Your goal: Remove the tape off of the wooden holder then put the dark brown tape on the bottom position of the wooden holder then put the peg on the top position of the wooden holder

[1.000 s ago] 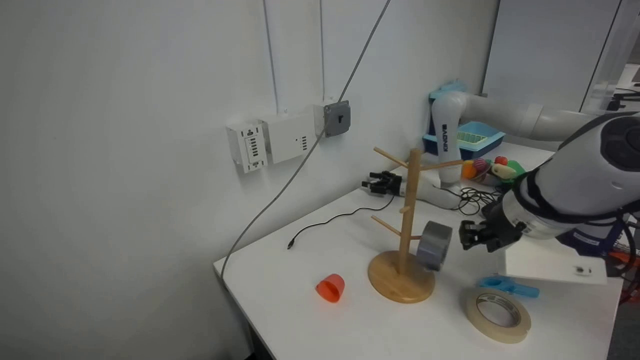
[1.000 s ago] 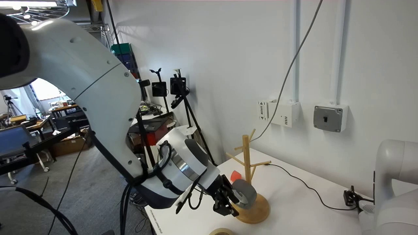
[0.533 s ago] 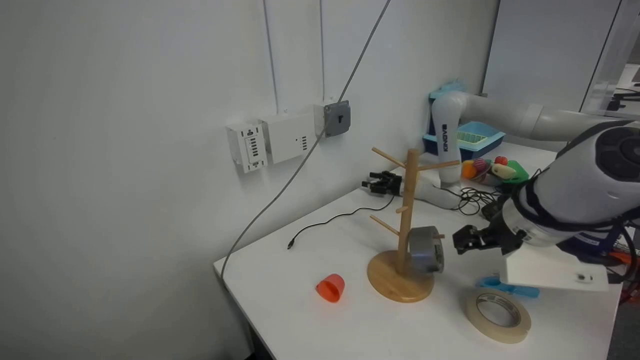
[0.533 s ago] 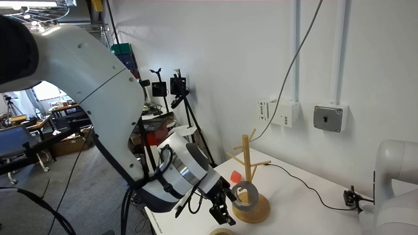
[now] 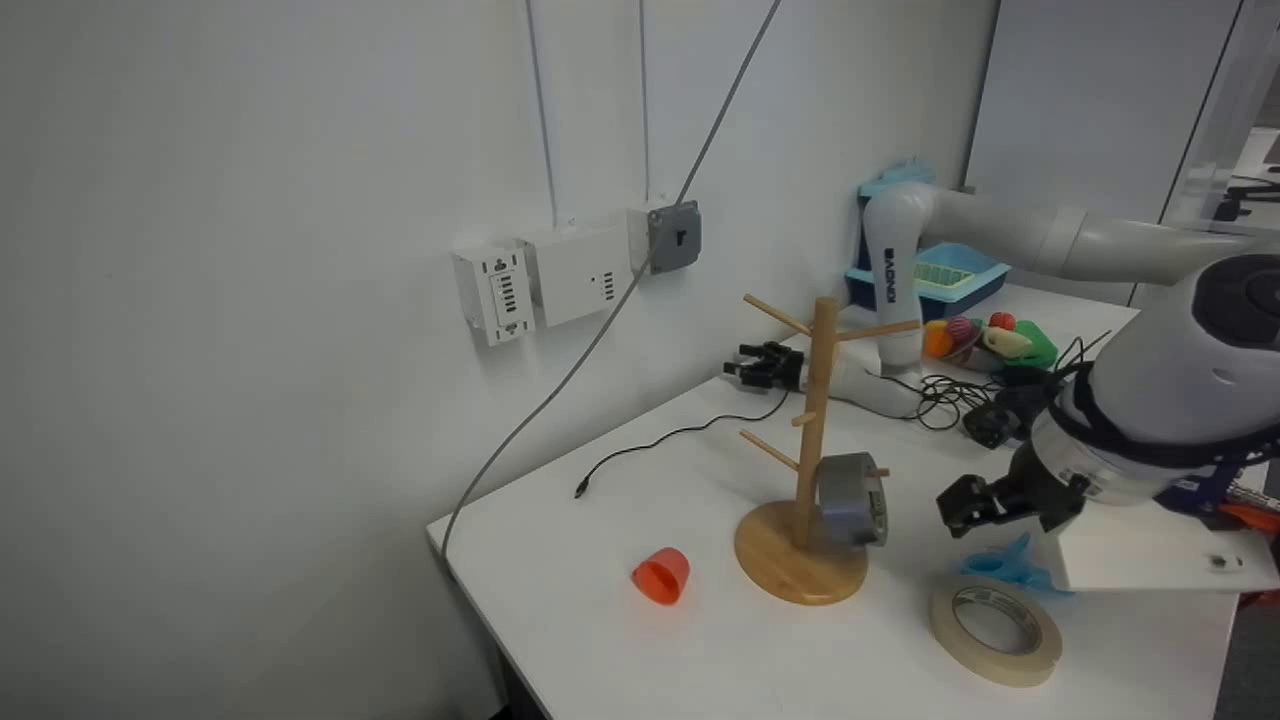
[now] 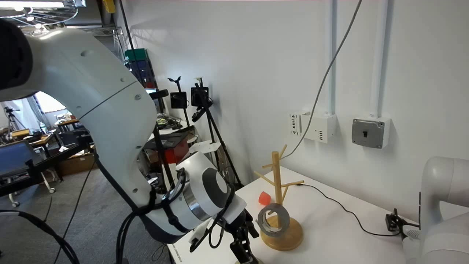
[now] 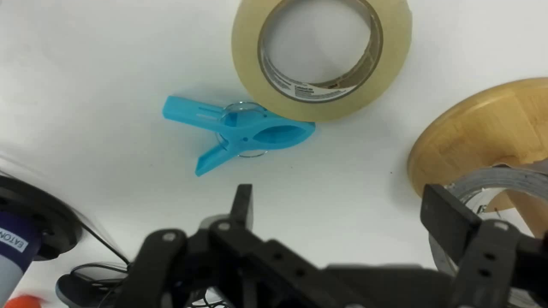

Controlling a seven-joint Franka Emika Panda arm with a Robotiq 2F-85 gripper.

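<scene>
Wrist view has the gripper (image 7: 342,205) nearest, its fingers spread wide around nothing, above the table (image 5: 650,650) beside the wooden holder (image 5: 812,440). Past one finger, and apart from it in both exterior views, the grey tape (image 5: 848,505) hangs around a low branch of the holder. Farther down, away from the holder's base, the peg (image 7: 248,134) lies on the table, touching the edge of the tape (image 7: 396,42) or slightly under it; which, cannot be told. With the tape off the holder and the grey tape at the bottom position, the step in hand is probably the last, at its start: fetching the peg. The next move likely calls for lowering onto the peg, setting the fingers across its narrow body without nudging the tape, then lifting it to the holder's top branches. The peg is bright blue plastic, its two handles splayed, thin wire looped near the pivot, its nose rounded about a leaf-shaped opening. Across the holder from it lies an orange cup (image 5: 660,576); farthest, beyond the holder, stands a second robot arm (image 5: 1030,235).
</scene>
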